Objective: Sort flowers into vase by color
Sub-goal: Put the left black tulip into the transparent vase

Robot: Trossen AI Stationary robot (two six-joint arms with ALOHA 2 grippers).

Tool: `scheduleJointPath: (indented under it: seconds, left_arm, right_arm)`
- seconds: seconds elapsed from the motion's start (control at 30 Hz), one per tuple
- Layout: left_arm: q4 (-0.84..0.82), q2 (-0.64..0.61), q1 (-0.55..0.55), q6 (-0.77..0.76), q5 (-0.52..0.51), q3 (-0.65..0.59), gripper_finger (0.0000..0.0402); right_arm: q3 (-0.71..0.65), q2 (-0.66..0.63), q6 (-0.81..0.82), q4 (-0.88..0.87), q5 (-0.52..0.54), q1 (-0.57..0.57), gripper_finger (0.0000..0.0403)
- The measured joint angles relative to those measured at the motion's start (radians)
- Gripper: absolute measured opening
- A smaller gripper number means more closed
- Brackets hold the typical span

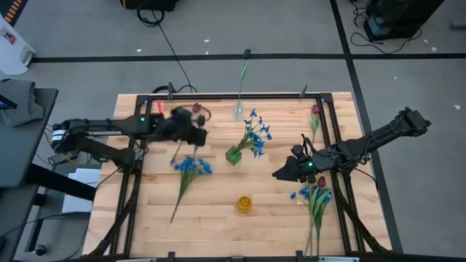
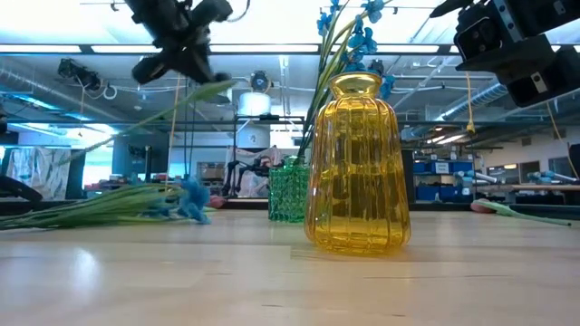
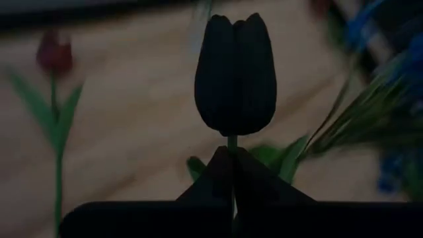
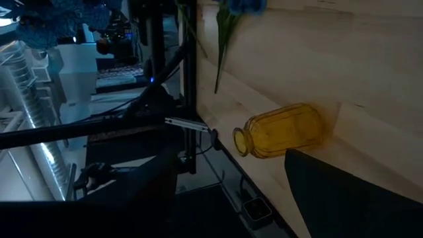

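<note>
Left gripper [image 3: 231,165] pinched shut on the green stem of a black tulip [image 3: 235,73], just below the bud, which stands upright above the fingertips in the wrist view. From above, this gripper [image 1: 195,135] sits over the table's far-left part, the tulip's head [image 1: 196,109] just beyond it. Low view shows it raised well above the wood, a green stem slanting down from it. Right gripper [image 1: 280,174] hovers over the table's right-centre, fingers spread wide and holding nothing; one dark finger [image 4: 344,192] shows in its wrist view, with the yellow vase [image 4: 281,131] ahead of it. Yellow vase [image 1: 244,204] stands upright near the front middle of the table [image 1: 218,233], empty from above; it fills the low view's centre [image 2: 356,167]. Green vase [image 1: 234,155] stands at mid-table holding a spray of blue flowers [image 1: 255,135]; it shows behind and left of the yellow one in the low view [image 2: 288,192]. Clear vase [image 1: 238,110] at the far edge holds one thin stem. Loose blue spray [image 1: 191,167] lies on the wood near the left gripper, stem running toward the front. A red tulip [image 1: 315,110] lies at the far-right edge. A mixed bunch, blue with a red bud [image 1: 314,195], lies by the right edge near the right gripper.
</note>
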Motion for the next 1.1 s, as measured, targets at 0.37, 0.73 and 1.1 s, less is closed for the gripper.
scheduleJointPath:
  seconds: [0.37, 0.73, 1.1]
  left_arm:
    - [0.422, -0.094, 0.115, 0.395, -0.042, 0.000, 0.0006]
    - [0.674, -0.022, 0.237, 0.778, 0.073, 0.000, 0.0006]
    - [1.011, 0.121, 0.389, 0.792, 0.207, 0.000, 0.0006]
  right_arm:
    - [0.000, 0.000, 0.002, -0.001, 0.002, 0.000, 0.0287]
    - [0.000, 0.000, 0.002, -0.001, 0.055, 0.000, 0.0287]
    - [0.000, 0.002, -0.058, -0.001, 0.093, 0.000, 0.0287]
